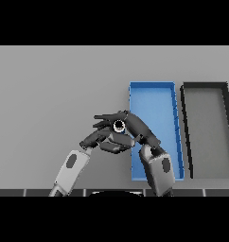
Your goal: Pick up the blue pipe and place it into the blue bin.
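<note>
Right hand (135, 126) fingers curled round pipe (118, 125), open end facing camera, just left of blue bin (175, 142). Left hand (111, 144) close below, fingers relaxed, likely steadying. Black bin (186, 137) irrelevant.

A plain grey table (50, 85) fills the view; light falls evenly across it.

Table (50, 94) matt grey and smooth; blue bin (154, 101) beside it matt plastic-looking; black bin (206, 85) likewise matt.

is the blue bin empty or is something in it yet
Empty as far as visible: the blue bin shows bare blue floor; the right robot hand covers its lower left part.
</note>
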